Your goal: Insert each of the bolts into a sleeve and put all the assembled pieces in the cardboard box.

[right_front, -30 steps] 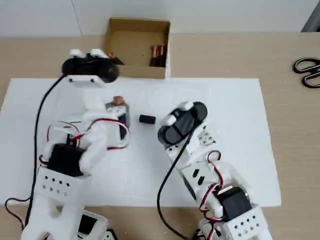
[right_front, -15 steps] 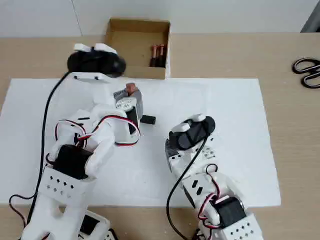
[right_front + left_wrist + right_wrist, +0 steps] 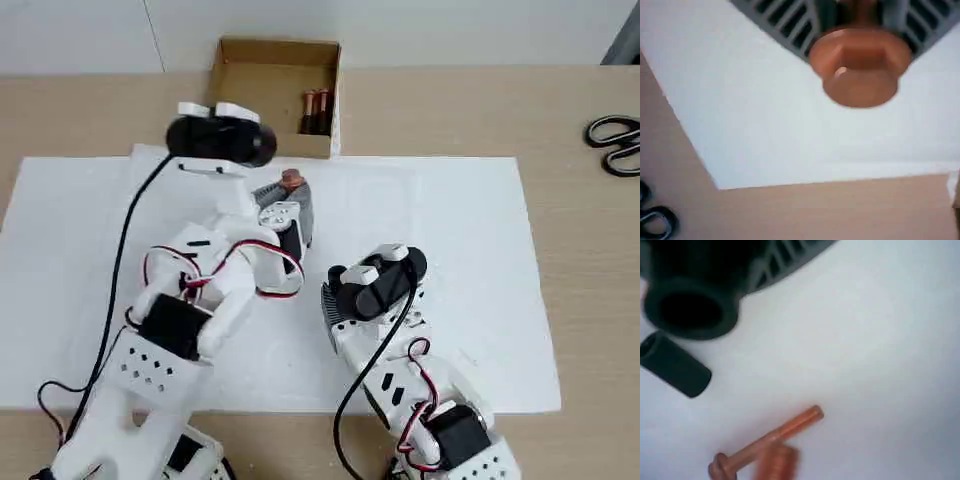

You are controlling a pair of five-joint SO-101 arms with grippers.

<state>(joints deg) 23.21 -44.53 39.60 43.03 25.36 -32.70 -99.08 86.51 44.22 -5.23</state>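
Pinching a smooth copper-coloured bolt (image 3: 860,65) below its flanged hexagonal head, the left end effector (image 3: 290,193) holds it head-up over the white sheet (image 3: 480,260), near the cardboard box (image 3: 225,80). The right end effector (image 3: 700,285) is clamped round a matte black tubular sleeve (image 3: 690,312); a second sleeve (image 3: 675,371) and a loose bolt (image 3: 767,441) lie on the sheet nearby
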